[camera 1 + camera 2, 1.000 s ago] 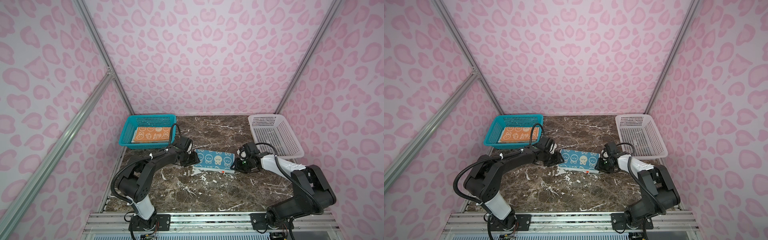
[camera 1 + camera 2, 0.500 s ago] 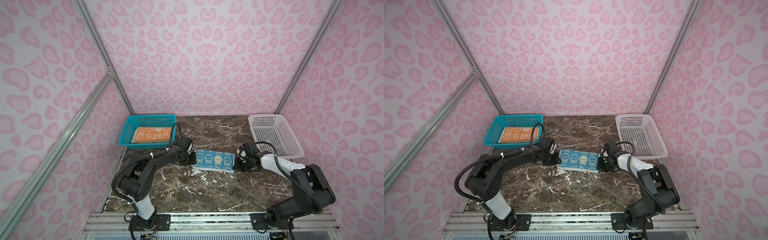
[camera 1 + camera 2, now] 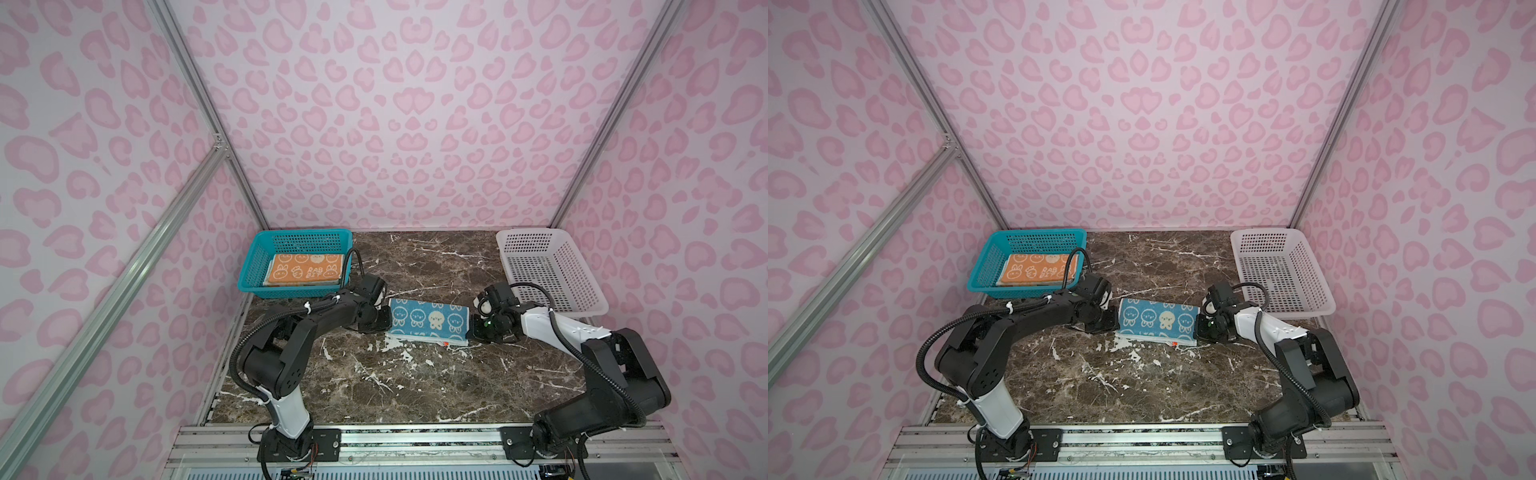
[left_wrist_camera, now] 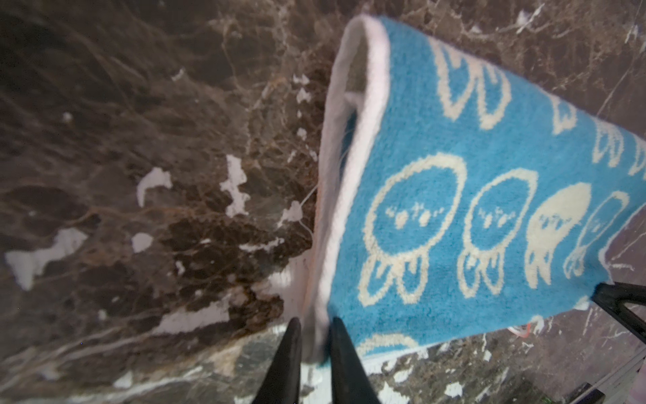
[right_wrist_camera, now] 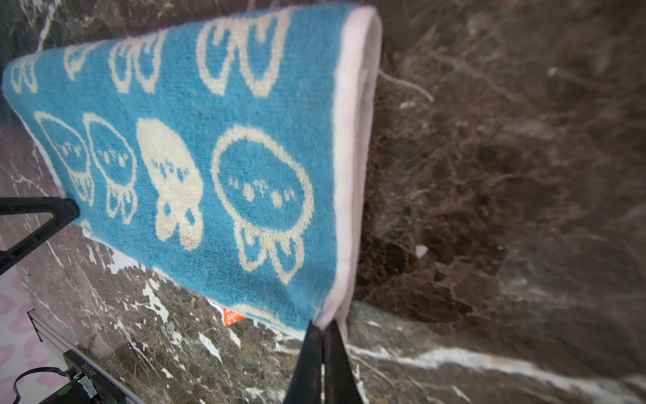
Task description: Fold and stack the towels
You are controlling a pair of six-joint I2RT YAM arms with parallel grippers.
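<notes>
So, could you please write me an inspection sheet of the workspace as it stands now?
Surface: marble tabletop, dark with white veins; no spills seen.
Job's things: blue towel folded, mid-table between the arms; orange towel folded inside the teal basket, with a pale edge beneath it that may or may not be another towel.
Clutter: white basket, nothing in it; otherwise nothing seen.
Grippers: left gripper closing on the blue towel's hem; right gripper shut on the hem at the opposite end.
Cables: black cable loops over the teal basket's rim; a second cable loops beside the white basket.
Surroundings: pink patterned walls, aluminium frame, mounting rail.
</notes>
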